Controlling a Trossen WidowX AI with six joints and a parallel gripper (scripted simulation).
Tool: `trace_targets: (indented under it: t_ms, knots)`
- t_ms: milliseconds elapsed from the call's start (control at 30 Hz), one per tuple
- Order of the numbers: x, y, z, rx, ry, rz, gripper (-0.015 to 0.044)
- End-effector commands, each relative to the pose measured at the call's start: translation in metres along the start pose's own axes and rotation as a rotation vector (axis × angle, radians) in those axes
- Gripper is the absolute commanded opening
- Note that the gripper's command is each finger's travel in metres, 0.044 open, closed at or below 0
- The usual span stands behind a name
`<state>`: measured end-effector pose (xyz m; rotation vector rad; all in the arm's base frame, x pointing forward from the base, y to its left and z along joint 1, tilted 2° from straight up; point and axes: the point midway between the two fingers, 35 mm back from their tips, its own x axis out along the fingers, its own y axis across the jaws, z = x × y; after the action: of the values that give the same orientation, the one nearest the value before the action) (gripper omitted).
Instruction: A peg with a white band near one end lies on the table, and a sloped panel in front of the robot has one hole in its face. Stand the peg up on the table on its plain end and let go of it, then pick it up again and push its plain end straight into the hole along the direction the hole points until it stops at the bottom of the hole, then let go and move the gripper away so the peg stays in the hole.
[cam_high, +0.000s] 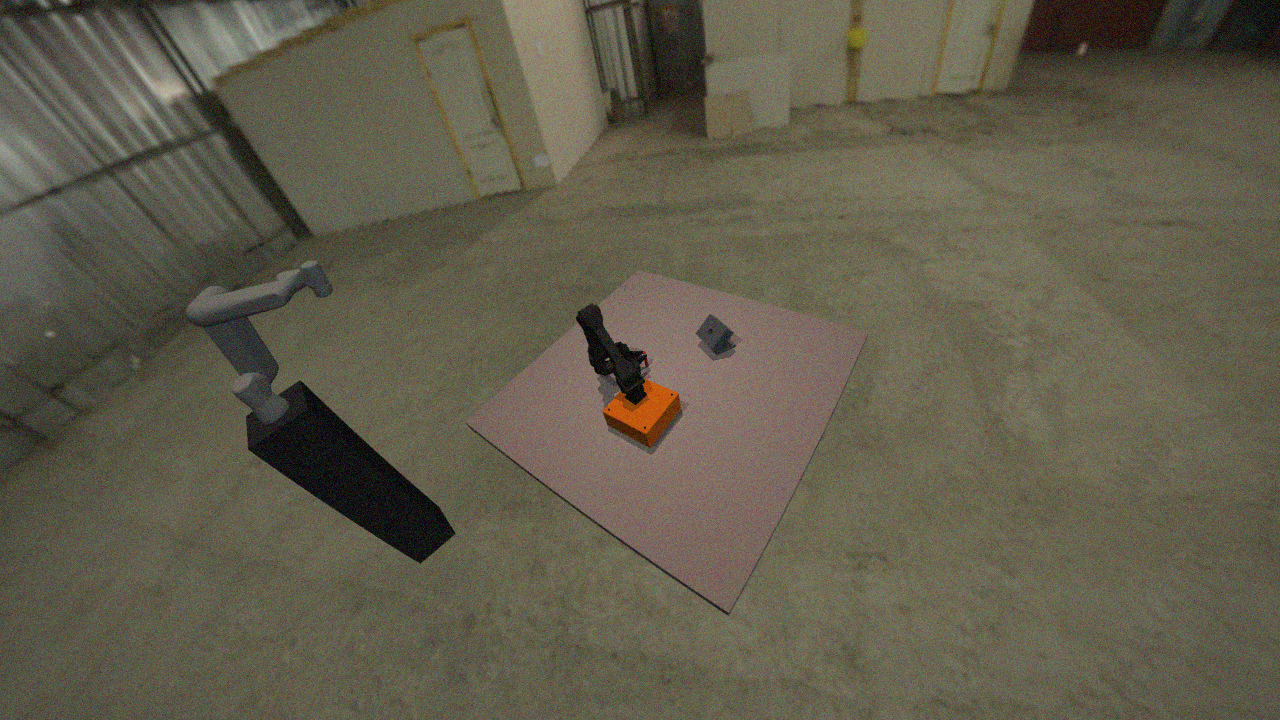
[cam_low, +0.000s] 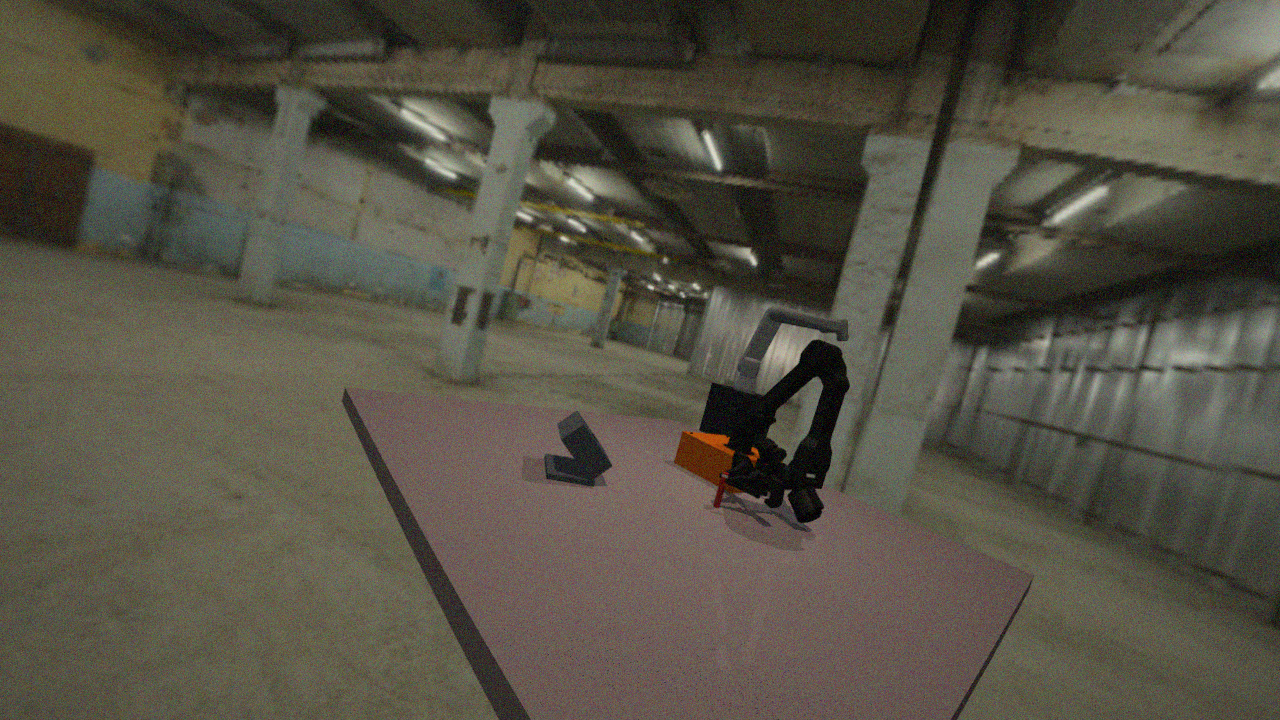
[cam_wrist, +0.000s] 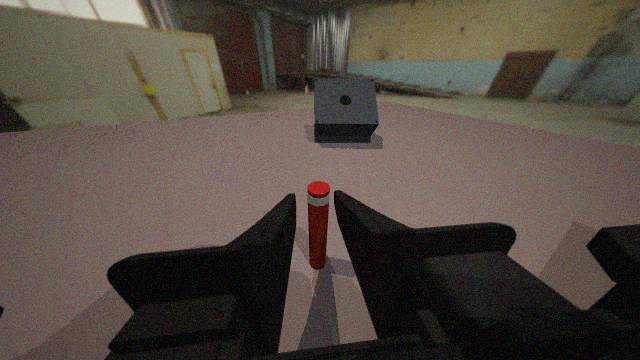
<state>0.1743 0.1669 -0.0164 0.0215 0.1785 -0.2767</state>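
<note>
The red peg (cam_high: 645, 360) (cam_low: 718, 494) (cam_wrist: 318, 235) stands upright on the table (cam_high: 698, 501) (cam_low: 626, 608) (cam_wrist: 150, 175), its white-banded end up and its plain end down. My gripper (cam_wrist: 314, 197) is open, with one fingertip on each side of the peg near the band. In the wrist view a gap shows on both sides of the peg, so the fingers do not grip it. The grey sloped panel (cam_high: 720, 338) (cam_low: 583, 445) (cam_wrist: 330, 111) stands beyond the peg. Its dark round hole (cam_wrist: 345, 100) faces me in the wrist view and looks empty.
The orange base block (cam_high: 640, 416) (cam_low: 702, 454) of my arm sits close behind the peg. Off the pink table, a grey arm (cam_high: 255, 300) (cam_low: 760, 344) stands on a black pedestal (cam_high: 349, 474) (cam_low: 723, 407).
</note>
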Motion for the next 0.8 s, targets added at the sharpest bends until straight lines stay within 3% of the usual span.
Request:
trace_targets:
  t_ms: [0,267,667,767]
  knots:
    - [0.0000,0.0000,0.0000,0.000,0.001,0.000,0.0130]
    - [0.0000,0.0000,0.0000,0.000,0.001,0.000,0.0130]
    - [0.0000,0.0000,0.0000,0.000,0.001,0.000,0.0440]
    - [0.0000,0.0000,0.0000,0.000,0.001,0.000,0.0440]
